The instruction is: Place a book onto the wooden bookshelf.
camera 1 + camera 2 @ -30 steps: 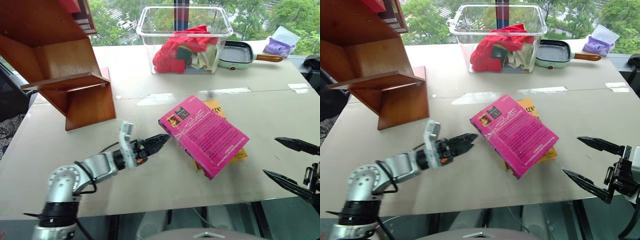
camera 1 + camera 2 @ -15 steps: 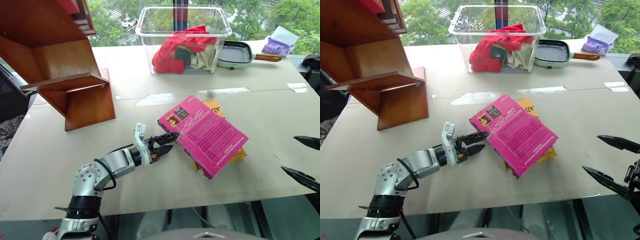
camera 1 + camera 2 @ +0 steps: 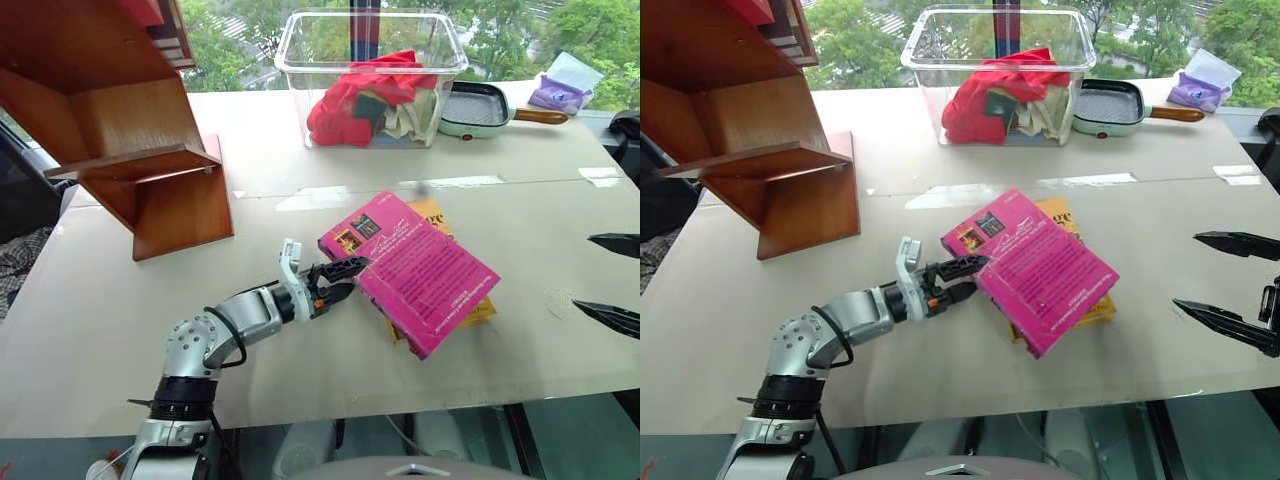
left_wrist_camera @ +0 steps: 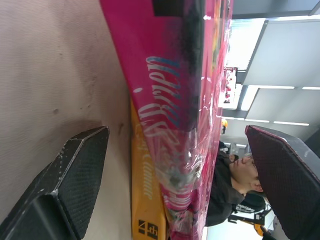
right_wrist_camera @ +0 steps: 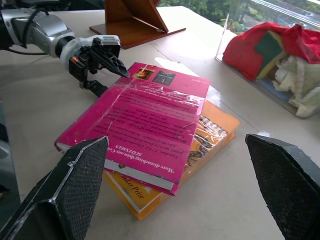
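Note:
The pink book point(image 3: 412, 270) lies slanted on top of a yellow book point(image 3: 436, 214) in the middle of the table. My left gripper point(image 3: 350, 277) is open at the book's near-left edge. One finger is over the cover and the other sits low by the table, so the book's edge point(image 4: 170, 100) stands between the jaws. My right gripper point(image 3: 1225, 280) hangs open at the table's right side, well apart from the books, with nothing in it. The wooden bookshelf point(image 3: 130, 130) stands at the far left of the table.
A clear plastic bin point(image 3: 370, 80) of red and pale cloths stands at the back, with a small green pan point(image 3: 480, 108) and a purple packet point(image 3: 560, 92) to its right. A person point(image 4: 230, 170) shows beyond the books in the left wrist view.
My left gripper has slid forward and right until its open jaws straddle the pink book's edge. My right gripper has drawn away to the right and risen a little. The books have not moved.

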You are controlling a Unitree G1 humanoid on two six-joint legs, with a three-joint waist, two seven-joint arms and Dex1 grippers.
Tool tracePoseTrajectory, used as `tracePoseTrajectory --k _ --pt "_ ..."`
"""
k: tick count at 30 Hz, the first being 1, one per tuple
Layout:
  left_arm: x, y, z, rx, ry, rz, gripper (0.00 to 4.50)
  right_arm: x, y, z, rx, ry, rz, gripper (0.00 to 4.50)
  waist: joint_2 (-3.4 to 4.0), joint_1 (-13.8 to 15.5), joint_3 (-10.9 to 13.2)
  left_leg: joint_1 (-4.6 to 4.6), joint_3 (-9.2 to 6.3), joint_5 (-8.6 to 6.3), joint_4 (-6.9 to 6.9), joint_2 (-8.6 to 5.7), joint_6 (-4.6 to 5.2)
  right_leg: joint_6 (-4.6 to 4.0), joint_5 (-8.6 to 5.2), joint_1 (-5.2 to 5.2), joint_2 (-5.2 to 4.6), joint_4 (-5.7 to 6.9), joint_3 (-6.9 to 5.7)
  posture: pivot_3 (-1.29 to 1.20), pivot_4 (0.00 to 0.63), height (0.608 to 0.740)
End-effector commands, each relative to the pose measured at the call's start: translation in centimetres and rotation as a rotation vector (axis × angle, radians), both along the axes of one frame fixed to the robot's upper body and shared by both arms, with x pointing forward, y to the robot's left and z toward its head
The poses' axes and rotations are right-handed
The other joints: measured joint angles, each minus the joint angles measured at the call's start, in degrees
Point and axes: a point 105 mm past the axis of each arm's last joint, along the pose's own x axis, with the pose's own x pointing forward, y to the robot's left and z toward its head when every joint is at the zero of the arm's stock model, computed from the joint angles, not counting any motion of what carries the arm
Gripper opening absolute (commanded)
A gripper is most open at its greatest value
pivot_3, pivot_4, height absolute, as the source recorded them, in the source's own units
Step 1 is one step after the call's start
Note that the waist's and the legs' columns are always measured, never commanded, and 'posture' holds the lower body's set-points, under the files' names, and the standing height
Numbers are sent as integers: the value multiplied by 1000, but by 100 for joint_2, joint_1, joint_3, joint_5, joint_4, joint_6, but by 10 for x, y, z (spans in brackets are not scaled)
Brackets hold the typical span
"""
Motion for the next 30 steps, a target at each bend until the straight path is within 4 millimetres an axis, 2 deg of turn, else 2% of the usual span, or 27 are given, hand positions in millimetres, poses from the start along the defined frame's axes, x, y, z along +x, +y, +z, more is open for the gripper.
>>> tracePoseTrajectory --k 1,4,9,10,11,12,15,16,19,25,28,30 --pt "3 -16 2 -66 -4 -7 4500 -5 7 5 0 -13 33 4453 1 16 0 0 1 0 0 -1 0 0 0 0 -1 0 0 0 150 740" --pt "9 -20 3 -92 0 5 4500 -9 9 3 1 1 32 4453 0 26 0 -1 0 0 2 -2 0 1 0 1 -3 0 0 0 150 740" --pt "5 -30 0 -97 10 -41 4500 -13 11 1 6 17 25 4453 1 20 -1 0 3 0 2 -2 0 1 0 1 -3 0 2 0 150 740" --pt "5 -30 -3 -92 19 -39 4097 -14 12 1 6 21 25 4500 1 23 -1 0 3 0 2 -2 0 1 0 1 -3 0 2 0 150 740" --pt "5 -30 -4 -94 24 -37 3963 -15 13 0 8 24 26 4500 1 27 -1 0 3 0 2 -2 0 1 0 1 -3 0 2 0 150 740" --pt "5 -30 -4 -99 27 -37 3643 -16 13 0 9 27 26 4500 1 28 -1 0 1 0 2 -3 0 2 0 2 -3 0 1 0 150 740" --pt "5 -30 -6 -88 19 -44 2232 -17 15 -2 11 38 27 4500 1 27 -1 0 1 0 1 -3 0 2 0 1 -2 0 0 0 150 740" --pt "4 -27 -4 -75 -1 -49 1588 -17 16 -2 13 40 28 4500 1 28 -1 0 1 0 1 -2 0 2 0 1 -2 0 0 0 150 740" --pt "8 -9 7 -64 -74 -13 396 -16 19 -4 26 37 29 4500 0 19 -1 0 2 0 2 -3 0 2 0 3 -2 0 0 0 150 740" --pt "21 39 54 -53 -294 104 322 -8 27 -11 67 19 34 4500 -5 -49 3 2 3 0 -1 7 -1 1 0 -2 6 1 3 0 150 740" --pt "29 62 92 -2 -448 187 322 -1 32 -13 94 -2 40 4500 -9 -17 7 1 2 0 -1 7 -1 1 0 -2 3 0 1 0 150 740" --pt "33 71 108 54 -521 228 322 3 35 -13 105 -14 43 4500 -15 9 10 -5 -6 1 1 6 -2 1 0 -3 3 -2 -7 0 150 740"
